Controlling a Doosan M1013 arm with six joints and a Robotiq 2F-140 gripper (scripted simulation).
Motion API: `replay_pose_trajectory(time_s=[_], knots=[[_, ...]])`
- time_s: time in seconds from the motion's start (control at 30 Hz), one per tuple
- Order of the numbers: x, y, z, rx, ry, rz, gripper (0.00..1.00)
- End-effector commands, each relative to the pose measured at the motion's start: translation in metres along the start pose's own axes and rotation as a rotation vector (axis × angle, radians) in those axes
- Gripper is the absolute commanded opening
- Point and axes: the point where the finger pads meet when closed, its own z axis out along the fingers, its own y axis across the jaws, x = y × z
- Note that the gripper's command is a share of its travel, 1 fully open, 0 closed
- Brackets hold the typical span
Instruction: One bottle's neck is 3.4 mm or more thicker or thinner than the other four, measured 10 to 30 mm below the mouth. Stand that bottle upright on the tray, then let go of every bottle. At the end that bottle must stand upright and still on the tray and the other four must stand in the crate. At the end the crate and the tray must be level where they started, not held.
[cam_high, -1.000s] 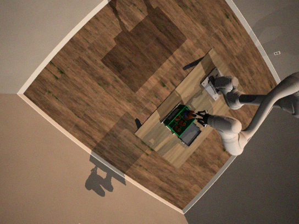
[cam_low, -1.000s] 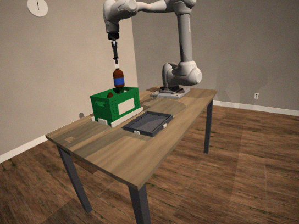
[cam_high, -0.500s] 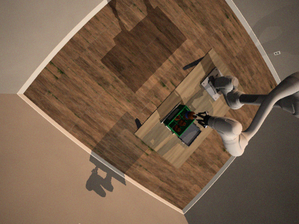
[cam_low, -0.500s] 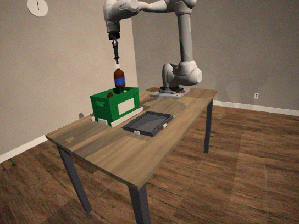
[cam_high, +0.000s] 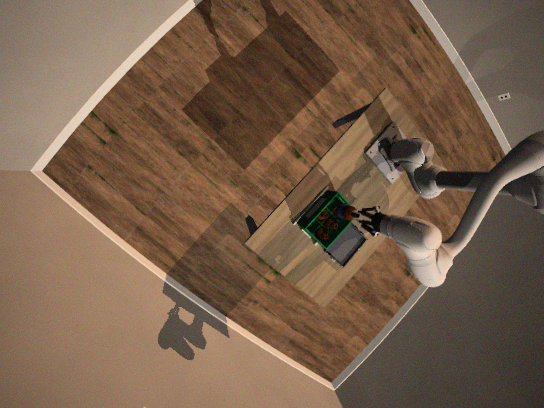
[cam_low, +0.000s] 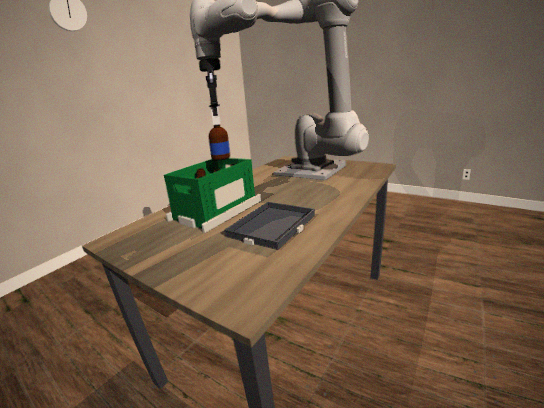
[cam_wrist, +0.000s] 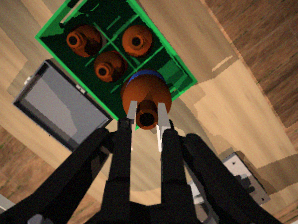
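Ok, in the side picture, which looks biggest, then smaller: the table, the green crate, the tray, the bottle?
1. Table.
2. Green crate.
3. Tray.
4. Bottle hanging from the gripper.
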Motion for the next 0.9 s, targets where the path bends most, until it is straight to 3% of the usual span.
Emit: replay_pose_trajectory(time_s=[0.0,0.87], knots=[[-0.002,-0.004,0.0,0.0,0.0,0.0,0.0],[-0.02,-0.039,0.0,0.0,0.0,0.0,0.0]])
